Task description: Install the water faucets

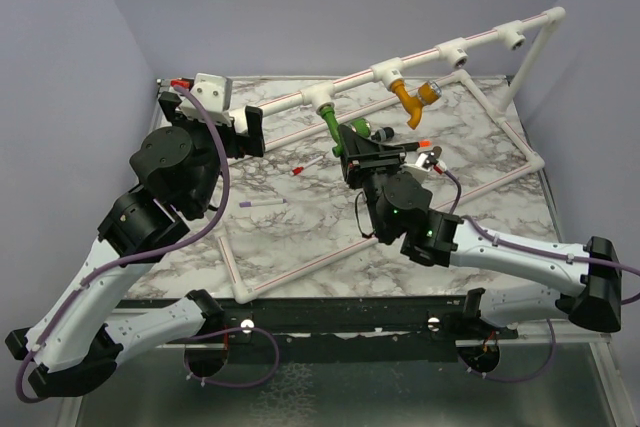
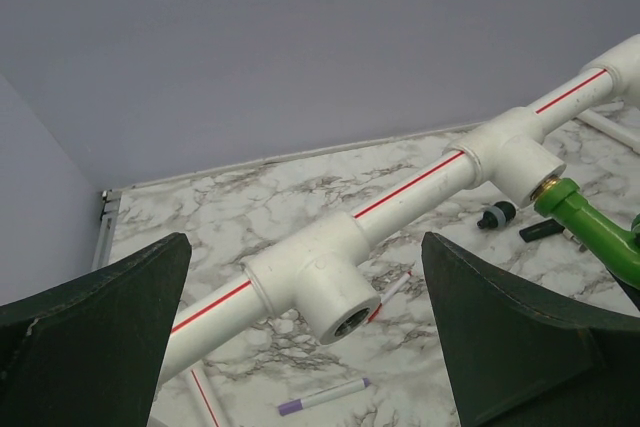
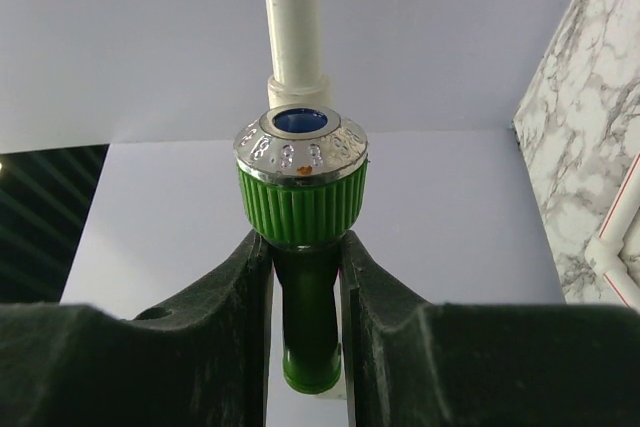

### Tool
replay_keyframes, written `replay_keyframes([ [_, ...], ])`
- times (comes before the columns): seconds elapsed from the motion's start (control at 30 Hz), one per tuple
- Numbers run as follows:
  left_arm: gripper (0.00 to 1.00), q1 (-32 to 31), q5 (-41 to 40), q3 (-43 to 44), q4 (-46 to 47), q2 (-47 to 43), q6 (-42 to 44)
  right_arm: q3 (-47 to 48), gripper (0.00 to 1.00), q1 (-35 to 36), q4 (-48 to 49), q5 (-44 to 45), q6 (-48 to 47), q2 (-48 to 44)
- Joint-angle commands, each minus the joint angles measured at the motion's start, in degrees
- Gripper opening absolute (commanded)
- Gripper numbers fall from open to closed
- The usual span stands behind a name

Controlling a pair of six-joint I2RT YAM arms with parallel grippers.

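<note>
Threading the green faucet [image 3: 300,197] into the pipe frame [image 1: 280,102] looks like the step in hand.

Right tool [image 3: 303,243]: closed narrow on the faucet's neck, just behind the ribbed green collar and silvery round end. Grip looks centred between the pads.

Faucet position: threaded end at the mouth of a T-socket [image 2: 515,157] on the frame's top rail. A brass ring shows between socket and green body in the left wrist view, so I judge it not fully seated.

Orange faucet [image 1: 412,99]: hangs from the next socket along the rail, right of the green one. Appears installed.

Left tool [image 2: 305,245]: jaws spread wide, holding nothing, straddling the rail at the empty socket [image 2: 322,292] left of the green one. Contact with the rail: cannot tell.

Notes for doing it well:
- Keep the faucet's axis in line with the socket bore, since a tilted start risks cross-threading.
- Turn about that axis and press gently toward the frame.
- The frame looks light, so closing the left tool on the rail would likely stop it twisting.
- Finish with the spout pointing down toward the surface, matching the orange one.
</note>
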Motion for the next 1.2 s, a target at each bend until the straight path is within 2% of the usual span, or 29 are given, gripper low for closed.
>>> replay_keyframes([
  [0.0, 0.99, -0.45, -0.78, -0.24, 0.53, -0.29, 0.56, -0.07, 0.1, 0.41, -13.05, -3.45, 3.58, 0.58],
  [0.2, 0.99, -0.47, -1.31, 0.02, 0.44, -0.02, 0.66, -2.3, 0.42, 0.4, -7.38, -3.29, -3.93, -1.04],
  [0.37, 0.99, -0.42, -1.52, 0.33, 0.26, 0.28, 0.7, -3.92, 0.61, 0.41, -2.66, -4.21, -10.64, -2.53],
  [0.67, 0.99, -0.44, -2.02, 0.38, 0.24, 0.85, 0.99, -9.06, 0.64, 0.41, 2.59, -6.55, -19.31, -8.33],
  [0.93, 0.99, -0.47, -2.59, 0.64, 0.26, 1.58, 1.43, -11.46, 0.64, 0.41, -0.71, -8.23, -24.8, -14.87],
  [1.0, 0.99, -0.42, -2.59, 0.64, 0.26, 1.8, 1.38, -11.95, 0.63, 0.41, -0.04, -9.0, -29.04, -16.48],
  [1.17, 0.99, -0.45, -2.82, 0.96, 0.26, 2.24, 1.47, -11.82, 0.62, 0.41, 2.98, -13.22, -46.47, -20.3],
])
